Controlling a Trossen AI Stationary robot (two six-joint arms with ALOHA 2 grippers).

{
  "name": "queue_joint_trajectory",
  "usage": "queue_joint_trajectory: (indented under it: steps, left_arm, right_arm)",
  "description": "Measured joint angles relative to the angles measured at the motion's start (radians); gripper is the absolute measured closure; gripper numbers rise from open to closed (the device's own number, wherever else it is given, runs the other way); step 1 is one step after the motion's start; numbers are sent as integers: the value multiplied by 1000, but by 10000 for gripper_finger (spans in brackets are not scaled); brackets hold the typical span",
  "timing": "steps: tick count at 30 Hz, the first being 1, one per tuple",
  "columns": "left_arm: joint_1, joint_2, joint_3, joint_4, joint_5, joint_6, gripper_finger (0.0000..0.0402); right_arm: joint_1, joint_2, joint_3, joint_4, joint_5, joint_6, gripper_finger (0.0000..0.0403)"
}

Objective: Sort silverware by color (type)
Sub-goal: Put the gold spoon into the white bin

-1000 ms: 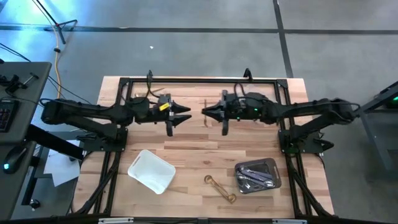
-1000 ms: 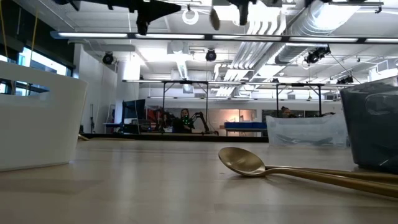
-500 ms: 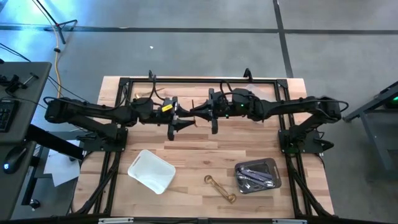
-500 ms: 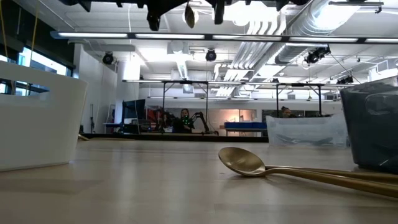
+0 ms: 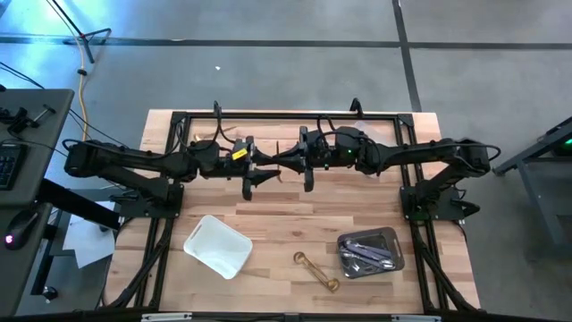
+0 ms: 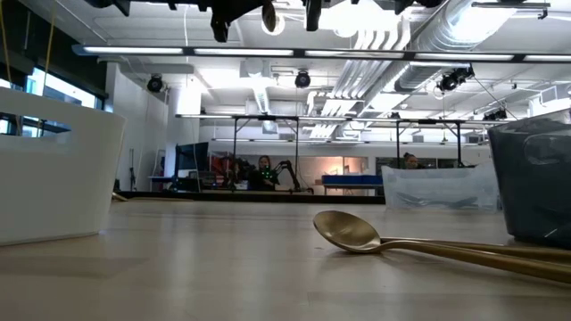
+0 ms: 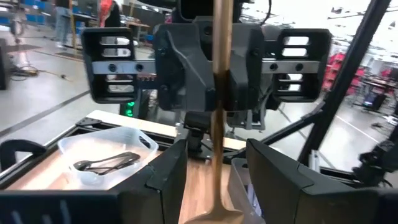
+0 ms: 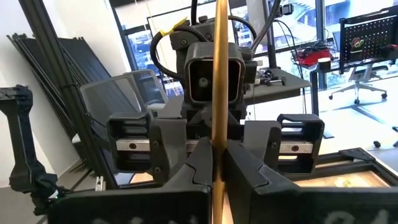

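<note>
Wooden slat table on a grey concrete floor, bordered by a black frame; a large workshop hall lies beyond in the low view.

Landmark: white tray, near the front edge, left of centre.

- Gold spoons: two, lying on bare wood right of the white tray, close to the front edge; one bowl shows in the low view.
- Grey tray: right of the gold spoons, holding silver and dark utensils.
- Right gripper: raised well behind the white tray, over the table's middle, fingers clamped on the handle of a gold spoon held upright between the two arms.
- Left gripper: facing the right gripper tip to tip, fingers spread on either side of the same spoon without visibly touching it.
- Open room: the bare wood between the raised grippers and the white tray.
</note>
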Motion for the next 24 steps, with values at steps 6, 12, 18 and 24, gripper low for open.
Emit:
queue_joint_trajectory:
  steps: [6,12,18,24]
  left_arm:
    - [0,0,0,0,-28,10,267]
    - [0,0,0,0,-27,16,322]
    - [0,0,0,1,-25,18,364]
    - [0,-1,0,1,-24,23,395]
  right_arm:
    - [0,0,0,0,0,2,398]
    - [0,0,0,1,0,2,397]
    - [0,0,0,1,1,2,397]
    - [0,0,0,1,0,1,397]
